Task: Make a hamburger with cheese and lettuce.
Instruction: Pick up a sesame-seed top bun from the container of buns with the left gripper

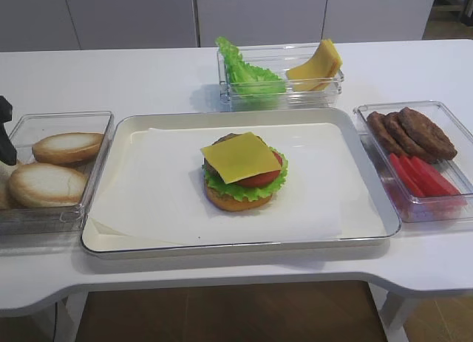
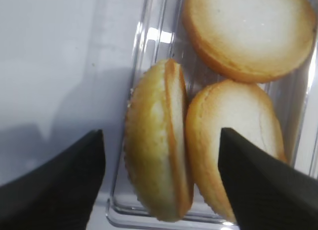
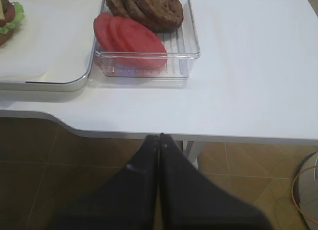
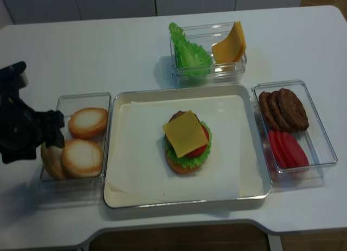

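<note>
Near the left edge of the white counter (image 1: 170,80) sits a clear plastic bin (image 4: 59,181) of golden-brown bun halves with pale cut faces. The left gripper (image 2: 161,178), black, hangs over the bin's front end with its jaws spread wide and nothing between them. Below the gap stands one bun half (image 2: 158,140) tilted on its edge, leaning against a flat-lying bun half (image 2: 233,140); a third flat bun half (image 2: 251,31) lies toward the far end of the bin.

In the middle of the counter, a cream metal tray (image 1: 244,246) lined with white paper carries the hamburger (image 1: 244,172): a bottom bun, the ruffled green lettuce (image 1: 222,187) fringing it, red tomato, brown patty, and the square yellow cheese (image 1: 240,156) lying flat on top. No top bun covers it yet.

At the back edge, a clear bin (image 1: 281,98) holds loose green leaves and a stack of yellow slices. Near the right edge, another clear bin (image 1: 414,209) holds brown patties and red tomato slices. The right gripper (image 3: 159,140) is pressed shut, empty, off the front edge of the counter.

The step in hand looks like picking a top bun. To do it well, the left gripper should straddle the on-edge half across its thin width, clear of its neighbour and the bin wall, and squeeze gently so the soft bun is not crushed.
</note>
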`<state>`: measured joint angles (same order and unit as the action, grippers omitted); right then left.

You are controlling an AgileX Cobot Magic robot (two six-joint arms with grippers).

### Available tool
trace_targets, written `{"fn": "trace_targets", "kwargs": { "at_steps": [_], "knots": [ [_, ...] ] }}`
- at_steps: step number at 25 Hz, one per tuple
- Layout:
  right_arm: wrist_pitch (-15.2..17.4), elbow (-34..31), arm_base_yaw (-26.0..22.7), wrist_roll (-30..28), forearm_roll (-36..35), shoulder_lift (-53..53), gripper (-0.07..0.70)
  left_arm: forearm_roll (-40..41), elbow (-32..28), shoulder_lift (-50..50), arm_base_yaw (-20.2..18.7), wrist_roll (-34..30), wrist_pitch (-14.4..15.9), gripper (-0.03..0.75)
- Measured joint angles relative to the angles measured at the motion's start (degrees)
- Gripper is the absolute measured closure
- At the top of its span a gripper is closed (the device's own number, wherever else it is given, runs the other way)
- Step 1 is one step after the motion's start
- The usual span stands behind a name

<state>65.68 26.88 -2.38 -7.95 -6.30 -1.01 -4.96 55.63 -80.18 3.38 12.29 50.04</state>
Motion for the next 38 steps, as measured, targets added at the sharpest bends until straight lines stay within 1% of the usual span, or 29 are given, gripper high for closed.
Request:
{"fn": "trace_targets", "kwargs": {
  "at_steps": [4, 8, 12, 18, 22, 27, 30, 33, 38],
  "knots": [
    [0.0, 0.0, 0.0, 0.0, 0.0, 0.0, 0.68, 0.0, 0.0, -1.3, 0.0, -0.1, -0.2, 0.193],
    [0.0, 0.0, 0.0, 0.0, 0.0, 0.0, 0.687, 0.0, 0.0, -1.8, 0.0, -0.2, -0.2, 0.225],
    [0.0, 0.0, 0.0, 0.0, 0.0, 0.0, 0.687, 0.1, 0.0, -1.9, 0.0, -0.2, -0.3, 0.266],
    [0.0, 0.0, 0.0, 0.0, 0.0, 0.0, 0.687, 1.8, 0.0, -1.9, 0.0, -0.2, -0.3, 0.35],
    [0.0, 0.0, 0.0, 0.0, 0.0, 0.0, 0.687, 1.8, 0.0, -1.9, 0.0, -0.2, -0.3, 0.384],
    [0.0, 0.0, 0.0, 0.0, 0.0, 0.0, 0.687, 1.8, 0.0, -1.9, 0.0, -0.2, -0.3, 0.458],
    [0.0, 0.0, 0.0, 0.0, 0.0, 0.0, 0.687, 1.9, 0.0, -1.9, 0.0, -0.3, -0.2, 0.489],
    [0.0, 0.0, 0.0, 0.0, 0.0, 0.0, 0.687, 1.9, 0.0, -1.9, 0.0, -1.5, 0.0, 0.49],
    [0.0, 0.0, 0.0, 0.0, 0.0, 0.0, 0.687, 1.9, 0.0, -1.9, 0.0, -1.5, 0.2, 0.494]
  ]
}}
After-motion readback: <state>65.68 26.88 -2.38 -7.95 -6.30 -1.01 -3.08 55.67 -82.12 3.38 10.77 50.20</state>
